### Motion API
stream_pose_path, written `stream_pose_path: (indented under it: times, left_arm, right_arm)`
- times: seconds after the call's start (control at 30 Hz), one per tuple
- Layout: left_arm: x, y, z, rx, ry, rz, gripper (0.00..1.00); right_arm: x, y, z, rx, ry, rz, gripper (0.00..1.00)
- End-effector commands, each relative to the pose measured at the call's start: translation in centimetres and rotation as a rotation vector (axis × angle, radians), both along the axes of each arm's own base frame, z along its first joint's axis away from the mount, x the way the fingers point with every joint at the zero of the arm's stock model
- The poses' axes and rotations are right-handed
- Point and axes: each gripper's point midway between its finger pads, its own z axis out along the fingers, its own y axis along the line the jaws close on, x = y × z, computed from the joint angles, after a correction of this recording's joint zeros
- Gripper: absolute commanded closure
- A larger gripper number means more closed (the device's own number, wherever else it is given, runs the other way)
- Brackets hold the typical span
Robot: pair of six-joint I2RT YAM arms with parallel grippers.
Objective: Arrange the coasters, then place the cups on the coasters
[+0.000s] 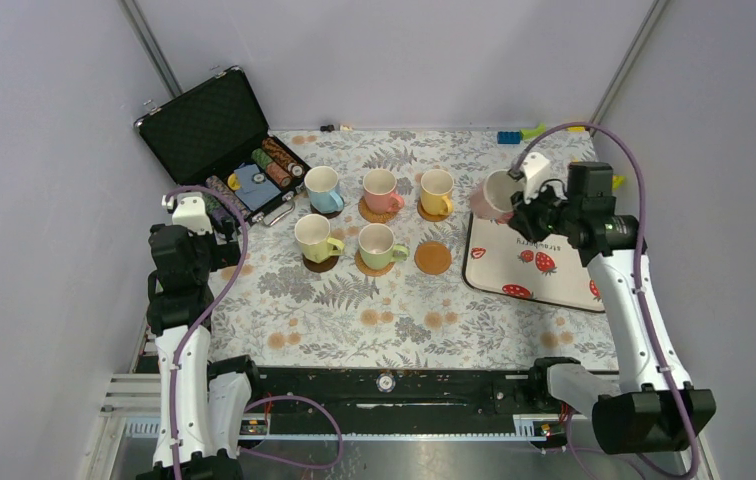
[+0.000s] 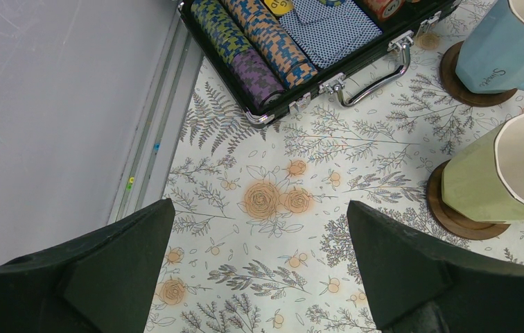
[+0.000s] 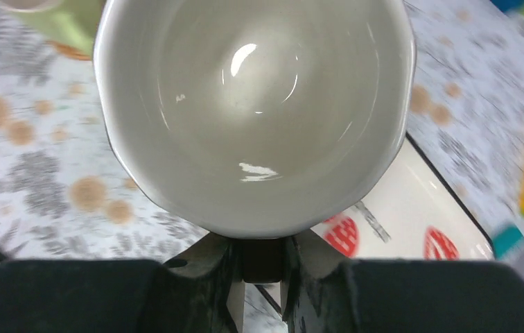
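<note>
Five cups stand on coasters in two rows: blue (image 1: 322,188), pink (image 1: 381,188) and yellow (image 1: 436,190) behind, pale green (image 1: 314,238) and green (image 1: 378,245) in front. One tan coaster (image 1: 433,257) lies bare at the right end of the front row. My right gripper (image 1: 522,205) is shut on the handle of the light pink cup (image 1: 497,195), held above the tray's far left corner; its white inside (image 3: 256,104) fills the right wrist view. My left gripper (image 2: 259,270) is open over bare cloth, left of the pale green cup (image 2: 502,177) and the blue cup (image 2: 509,45).
The cream strawberry tray (image 1: 499,265) lies to the right of the coasters. An open black case of poker chips (image 1: 216,135) sits at the back left, its handle (image 2: 373,73) near the blue cup. Small toy blocks (image 1: 519,134) lie at the back right edge.
</note>
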Motion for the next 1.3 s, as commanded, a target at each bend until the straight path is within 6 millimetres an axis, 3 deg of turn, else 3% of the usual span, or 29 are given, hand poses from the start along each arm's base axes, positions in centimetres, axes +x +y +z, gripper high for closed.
stream_pose_path:
  times: [0.0,0.1,0.2,0.3,0.47,0.9,1.27]
  left_arm:
    - [0.4,0.4,1.1,0.019,-0.049,0.010,0.01]
    - [0.4,0.4,1.1,0.019,-0.049,0.011,0.01]
    - [0.4,0.4,1.1,0.019,-0.048,0.012,0.01]
    - [0.4,0.4,1.1,0.018,-0.051,0.010,0.01]
    - [0.5,0.4,1.0,0.017,-0.045,0.010,0.01]
    - [0.6,0.5,0.8,0.016,-0.041,0.011,0.01]
    - [0.6,0.5,0.7,0.016,-0.039,0.010,0.01]
  right_arm:
    - [-1.7,7.7,1.9,0.137,0.013,0.286,1.00]
    - [-2.0,10.7,0.0,0.104,0.050,0.384,1.00]
    - [-1.9,12.3,-2.9,0.047,0.107,0.424,1.00]
    - [-1.8,12.9,-5.6,-0.014,0.169,0.435,1.00]
    - [-0.2,12.5,-8.0,-0.042,0.202,0.313,1.00]
    - [1.0,11.7,-12.1,-0.136,0.288,0.244,1.00]
    - [1.6,11.8,-13.0,-0.158,0.264,0.220,1.00]
